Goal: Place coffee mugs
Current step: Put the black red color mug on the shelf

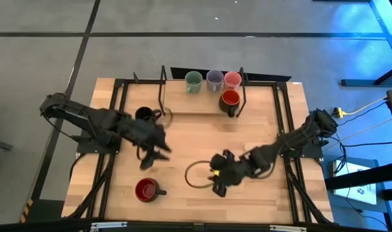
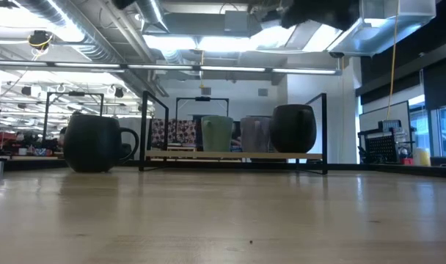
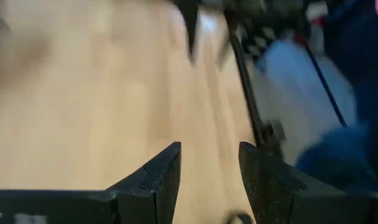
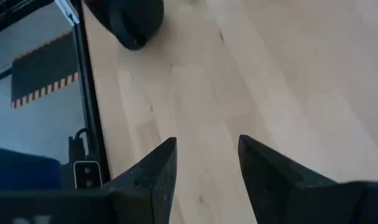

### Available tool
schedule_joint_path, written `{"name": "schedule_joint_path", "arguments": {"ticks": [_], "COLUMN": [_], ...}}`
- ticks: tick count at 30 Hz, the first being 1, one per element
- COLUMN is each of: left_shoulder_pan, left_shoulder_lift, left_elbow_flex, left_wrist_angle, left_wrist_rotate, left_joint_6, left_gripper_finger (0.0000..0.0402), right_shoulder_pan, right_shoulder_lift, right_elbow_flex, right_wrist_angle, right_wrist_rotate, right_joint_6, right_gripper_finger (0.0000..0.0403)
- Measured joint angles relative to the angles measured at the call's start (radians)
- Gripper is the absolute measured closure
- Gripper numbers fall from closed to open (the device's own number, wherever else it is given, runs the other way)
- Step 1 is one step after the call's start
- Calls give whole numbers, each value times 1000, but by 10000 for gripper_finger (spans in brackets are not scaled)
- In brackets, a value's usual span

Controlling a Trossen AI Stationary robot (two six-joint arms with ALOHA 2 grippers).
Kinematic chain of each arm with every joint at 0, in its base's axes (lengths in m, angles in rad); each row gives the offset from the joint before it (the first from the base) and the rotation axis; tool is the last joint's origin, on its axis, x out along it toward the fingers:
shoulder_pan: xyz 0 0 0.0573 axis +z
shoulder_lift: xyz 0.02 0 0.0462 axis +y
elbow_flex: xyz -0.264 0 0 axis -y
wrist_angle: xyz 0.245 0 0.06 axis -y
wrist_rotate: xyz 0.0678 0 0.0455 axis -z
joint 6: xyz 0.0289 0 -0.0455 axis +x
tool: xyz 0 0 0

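Observation:
On the rack's shelf (image 1: 202, 103) at the far edge, the pale green mug (image 1: 193, 82), the lavender mug (image 1: 214, 80) and the pink mug (image 1: 232, 79) stand in a row. One red mug (image 1: 230, 100) stands in front of them. The black mug (image 1: 144, 115) stands on the table left of the shelf, and shows in the low view (image 2: 94, 143). The second red mug (image 1: 146, 189) stands near the near-left corner. My left gripper (image 1: 154, 154) hovers open between those two mugs (image 3: 209, 180). My right gripper (image 1: 218, 180) is open and empty over the table's near middle (image 4: 207, 174).
A thin dark loop (image 1: 199, 174) of cable sticks out from my right gripper. The rack's black uprights (image 1: 162, 90) stand at the shelf's ends, and black frame rails (image 1: 287, 129) run along the table's sides. Bare wood lies between the two arms.

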Motion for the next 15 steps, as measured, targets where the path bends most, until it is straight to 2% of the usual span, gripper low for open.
{"name": "schedule_joint_path", "arguments": {"ticks": [3, 7, 12, 15], "left_shoulder_pan": [-98, -209, -301, -334], "left_shoulder_lift": [35, 70, 89, 91], "left_elbow_flex": [0, 0, 1, 2], "left_wrist_angle": [-63, -69, -127, -248], "left_wrist_rotate": [-7, -11, 17, 13], "left_joint_6": [-71, -209, -451, -553], "left_gripper_finger": [248, 248, 248, 248], "right_shoulder_pan": [64, 166, 307, 364], "right_shoulder_lift": [1, 1, 1, 1], "right_elbow_flex": [-15, -15, -15, -15], "right_wrist_angle": [-34, -66, -68, -55], "right_wrist_rotate": [38, 82, 197, 250], "right_joint_6": [73, 149, 258, 301], "right_gripper_finger": [244, 244, 244, 244]}}
